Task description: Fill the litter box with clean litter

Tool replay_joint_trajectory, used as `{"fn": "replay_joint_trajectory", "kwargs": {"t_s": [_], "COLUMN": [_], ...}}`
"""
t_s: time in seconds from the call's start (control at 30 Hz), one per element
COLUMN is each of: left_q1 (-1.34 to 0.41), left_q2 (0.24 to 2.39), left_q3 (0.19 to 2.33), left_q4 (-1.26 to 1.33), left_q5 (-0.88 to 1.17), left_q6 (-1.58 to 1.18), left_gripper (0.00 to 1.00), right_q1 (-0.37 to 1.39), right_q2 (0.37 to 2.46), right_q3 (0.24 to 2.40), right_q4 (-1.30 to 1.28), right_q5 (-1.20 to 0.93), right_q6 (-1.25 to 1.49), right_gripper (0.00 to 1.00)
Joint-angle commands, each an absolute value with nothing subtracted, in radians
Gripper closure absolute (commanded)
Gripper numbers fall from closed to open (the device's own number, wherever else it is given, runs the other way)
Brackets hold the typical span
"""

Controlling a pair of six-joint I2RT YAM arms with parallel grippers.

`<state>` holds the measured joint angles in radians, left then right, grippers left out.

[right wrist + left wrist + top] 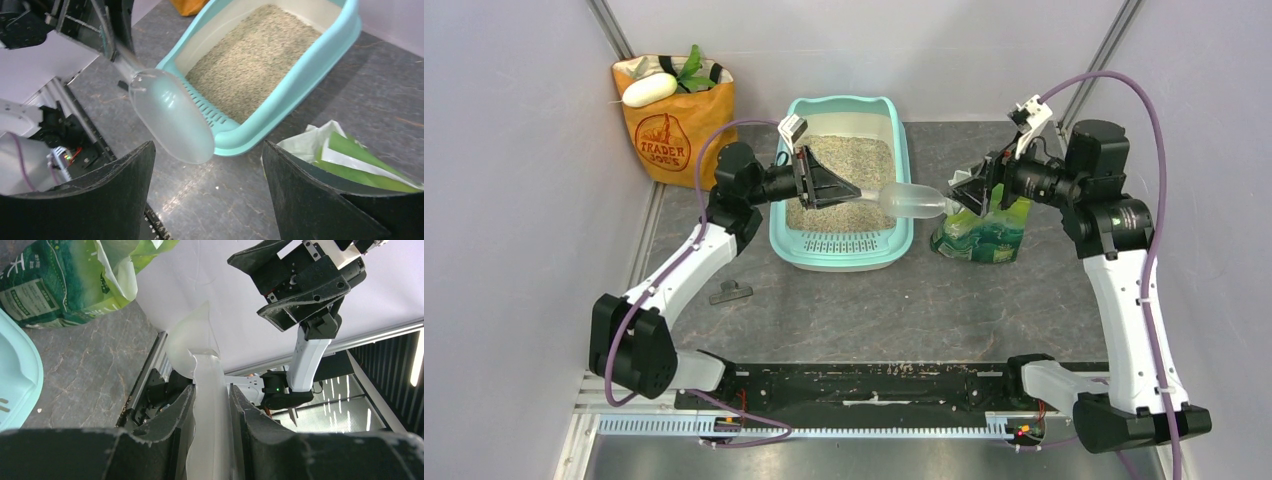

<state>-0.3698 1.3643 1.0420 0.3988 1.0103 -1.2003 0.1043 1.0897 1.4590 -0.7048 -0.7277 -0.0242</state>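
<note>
**Operator:** Report the layout, left to right.

**Technician:** An orange bag (674,125) stands at the far left. The left pincer (824,187) is clamped on the handle of the clear scoop (912,200), above the litter box (844,262). The box sits mid-surface (944,310). The clean litter (849,160) covers its floor, stopping short of the grate step. The scoop's bowl overhangs the box's right rim. The right pincer (959,195) stands spread wide just beyond the bowl, gripping nothing. The green bag (984,235) stands beneath it.

**Operator:** Handling properties?

**Technician:** The litter is loose granules, judged impossible to grasp directly. Carry it in the scoop with the bowl level, or it spills. The scoop looks light, thin and smooth, so probably slippery. Hold it by the flat handle, not the bowl. The bowl is empty.
</note>
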Motion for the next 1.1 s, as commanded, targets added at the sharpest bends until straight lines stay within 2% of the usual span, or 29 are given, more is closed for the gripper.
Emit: {"fn": "replay_joint_trajectory", "kwargs": {"t_s": [0.0,0.07,0.2,0.37,0.43,0.5,0.7,0.83,0.9,1.07], "left_q1": [-0.369,-0.369,-0.372,-0.374,-0.376,-0.379,-0.39,-0.399,-0.403,-0.412], "left_q2": [1.325,1.319,1.309,1.316,1.317,1.315,1.304,1.29,1.291,1.289], "left_q3": [1.04,1.027,1.002,0.987,0.983,0.98,0.968,0.978,0.993,1.009], "left_q4": [0.527,0.556,0.605,0.699,0.716,0.717,0.694,0.616,0.546,0.48], "left_q5": [0.984,0.982,0.979,0.982,0.978,0.976,0.976,0.995,1.011,1.052], "left_q6": [-1.225,-1.236,-1.26,-1.309,-1.315,-1.315,-1.287,-1.227,-1.19,-1.148], "left_gripper": [0.98,0.98,0.98,0.98,0.98,0.98,0.98,0.98,0.97,0.8], "right_q1": [0.096,0.095,0.096,0.096,0.097,0.099,0.099,0.1,0.099,0.099], "right_q2": [1.157,1.156,1.114,1.144,1.14,1.136,1.14,1.154,1.168,1.193], "right_q3": [1.534,1.496,1.363,1.32,1.282,1.247,1.221,1.25,1.273,1.299], "right_q4": [-0.85,-0.809,-0.573,-0.467,-0.394,-0.336,-0.319,-0.352,-0.384,-0.462], "right_q5": [-0.864,-0.912,-0.917,-0.95,-0.969,-0.98,-1.014,-1.027,-1.041,-1.052], "right_q6": [-0.041,0.035,0.287,0.427,0.502,0.558,0.587,0.551,0.519,0.439], "right_gripper": [0.15,0.15,0.17,0.22,0.29,0.44,0.73,1.0,1.0,1.0]}}
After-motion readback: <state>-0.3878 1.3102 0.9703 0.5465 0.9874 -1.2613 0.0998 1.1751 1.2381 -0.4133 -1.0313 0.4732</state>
